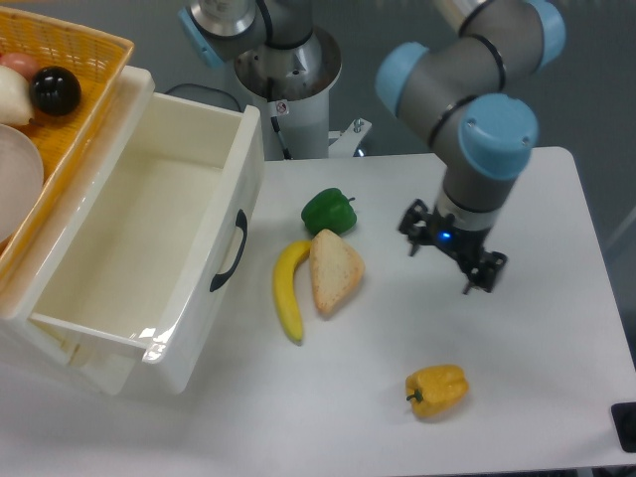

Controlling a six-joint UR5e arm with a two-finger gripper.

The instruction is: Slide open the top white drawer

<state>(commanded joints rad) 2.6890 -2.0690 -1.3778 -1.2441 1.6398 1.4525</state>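
Note:
The top white drawer stands pulled far out of its cabinet at the left, empty inside, its curved black handle on the front face. My gripper hangs over the table's right half, well away from the handle. Its fingers are spread and nothing sits between them.
A banana, a slice of bread and a green pepper lie just right of the drawer front. A yellow pepper rests near the front edge. An orange basket with round items sits on the cabinet top.

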